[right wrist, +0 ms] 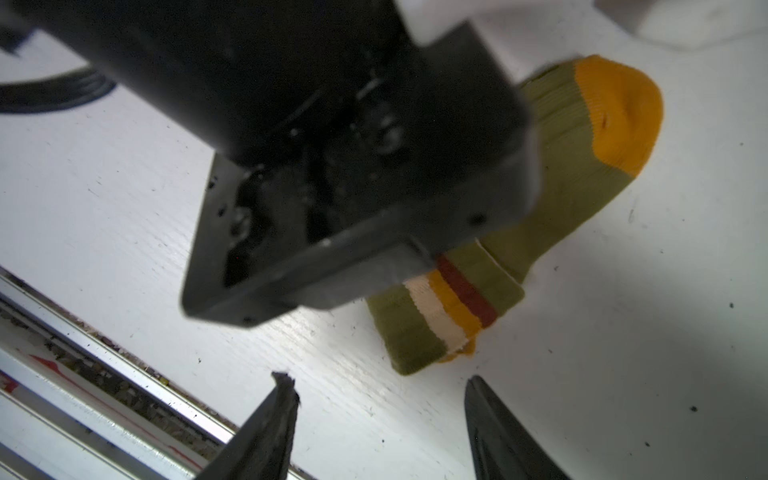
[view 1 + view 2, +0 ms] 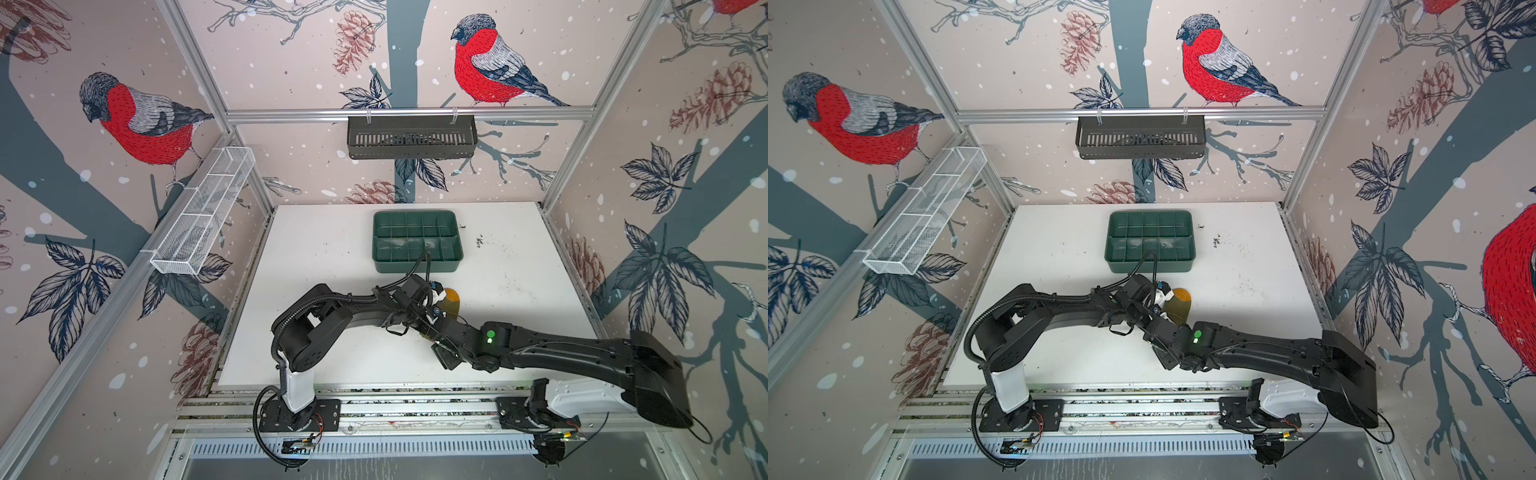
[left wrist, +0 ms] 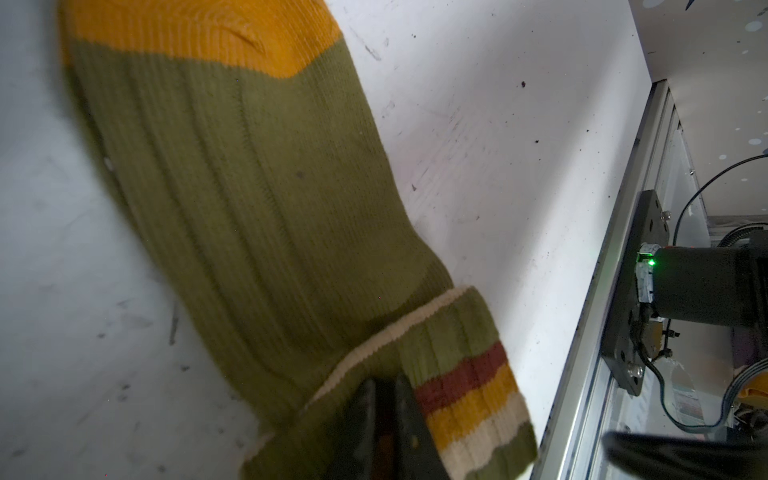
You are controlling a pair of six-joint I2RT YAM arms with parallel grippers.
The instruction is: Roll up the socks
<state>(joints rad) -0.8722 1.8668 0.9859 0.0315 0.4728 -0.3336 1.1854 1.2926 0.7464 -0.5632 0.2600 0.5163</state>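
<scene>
The socks (image 3: 257,199) lie flat on the white desk (image 2: 332,249), a little right of its middle and between the green tray (image 2: 390,266) and the near edge. They are olive knit with an orange toe pointing toward the tray, and the cuff end is folded back on itself so its cream, orange and brown stripes face up. In both top views only the orange toe and a strip of olive show (image 2: 452,305) (image 2: 1180,305), as the two arms cross above the rest. The left pincer (image 3: 384,419) is closed narrow on the folded cuff and pinches the knit between its fingers. The right pincer (image 1: 380,386) stands wide with nothing between its fingers, just above bare desk near the striped end and not touching it (a second orange edge peeks from under the cuff there). The tray sits near the middle of the far edge, its grid of compartments showing only green floors. A black slotted basket (image 2: 411,139) hangs on the back rail and a white wire-mesh basket (image 2: 203,212) on the left rail, but what either holds cannot be told. Dark crumbs (image 2: 480,241) speckle the desk just right of the tray.
</scene>
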